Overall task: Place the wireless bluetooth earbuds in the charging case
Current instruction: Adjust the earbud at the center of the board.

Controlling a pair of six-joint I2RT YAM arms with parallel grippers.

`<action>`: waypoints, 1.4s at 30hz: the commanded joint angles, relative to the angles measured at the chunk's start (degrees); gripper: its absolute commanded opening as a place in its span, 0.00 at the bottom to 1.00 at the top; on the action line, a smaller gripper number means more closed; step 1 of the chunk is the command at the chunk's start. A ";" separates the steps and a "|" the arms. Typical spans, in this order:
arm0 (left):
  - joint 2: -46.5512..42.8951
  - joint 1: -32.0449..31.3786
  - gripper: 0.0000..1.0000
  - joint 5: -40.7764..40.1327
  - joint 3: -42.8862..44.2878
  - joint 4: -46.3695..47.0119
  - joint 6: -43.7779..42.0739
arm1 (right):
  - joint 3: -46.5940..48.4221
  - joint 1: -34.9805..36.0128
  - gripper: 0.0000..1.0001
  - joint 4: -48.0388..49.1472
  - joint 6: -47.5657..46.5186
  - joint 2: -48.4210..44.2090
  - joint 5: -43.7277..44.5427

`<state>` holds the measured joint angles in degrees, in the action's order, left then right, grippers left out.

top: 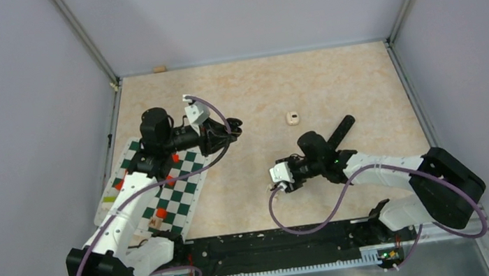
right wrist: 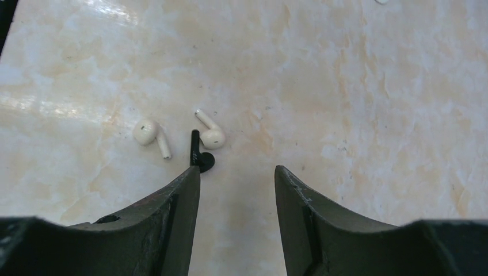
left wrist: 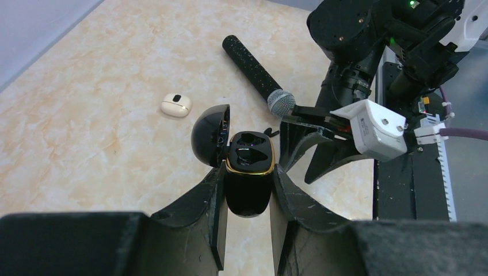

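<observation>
Left gripper (left wrist: 247, 170) tight on open black charging case (left wrist: 248, 192); right gripper (right wrist: 237, 173) agape, empty, near three earbuds (right wrist: 210, 136) on desk (right wrist: 357, 86).

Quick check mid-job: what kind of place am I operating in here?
Probably a lab test cell: plain grey walls on metal frame posts enclose a marble-patterned table, with a base rail at its near edge.

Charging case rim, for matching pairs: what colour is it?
Gold, around the black charging case; best in the left wrist view.
</observation>
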<state>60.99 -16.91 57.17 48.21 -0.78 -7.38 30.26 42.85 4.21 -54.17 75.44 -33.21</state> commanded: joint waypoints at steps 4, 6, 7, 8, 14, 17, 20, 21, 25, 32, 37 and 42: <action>-1.31 0.39 0.00 1.29 -0.04 3.76 0.87 | 0.06 2.81 0.46 1.16 -2.39 0.29 -4.14; -1.35 0.41 0.00 1.21 -0.06 3.76 0.97 | 0.06 2.88 0.44 1.04 -2.41 0.72 -4.08; -1.40 0.45 0.00 1.25 -0.12 3.81 0.96 | -0.02 2.90 0.43 1.04 -2.43 0.93 -4.01; -1.34 0.53 0.00 1.24 -0.15 3.85 0.96 | -0.01 3.01 0.42 1.00 -2.43 1.20 -3.93; -1.47 0.58 0.00 1.26 -0.39 4.29 1.31 | 0.05 3.76 0.40 0.93 -2.52 2.73 -2.87; -1.54 0.57 0.00 1.33 -0.39 4.38 1.56 | 0.14 4.07 0.38 1.11 -2.42 3.30 -2.33; -1.41 0.56 0.00 1.37 -0.55 4.55 1.69 | 0.23 4.37 0.36 0.95 -2.47 4.16 -1.80; -1.42 0.58 0.00 1.36 -0.57 4.63 1.72 | 0.26 4.41 0.36 0.88 -2.51 4.45 -1.62; -1.44 0.57 0.00 1.33 -0.66 4.60 1.81 | 0.33 4.58 0.35 0.41 -2.69 4.97 -1.48; -1.46 0.58 0.00 1.37 -0.73 4.64 1.68 | 0.42 5.05 0.32 0.36 -2.78 5.79 -1.18; -1.38 0.56 0.00 1.27 -0.72 4.73 1.71 | 0.20 5.45 0.31 1.08 -2.95 6.20 -0.59; -1.36 0.56 0.00 1.12 -0.84 4.81 1.71 | -0.20 5.60 0.28 3.07 -2.32 6.37 0.45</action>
<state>60.88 -16.58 57.43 48.07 0.47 -5.91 30.20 47.55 4.10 -55.99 81.30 -32.53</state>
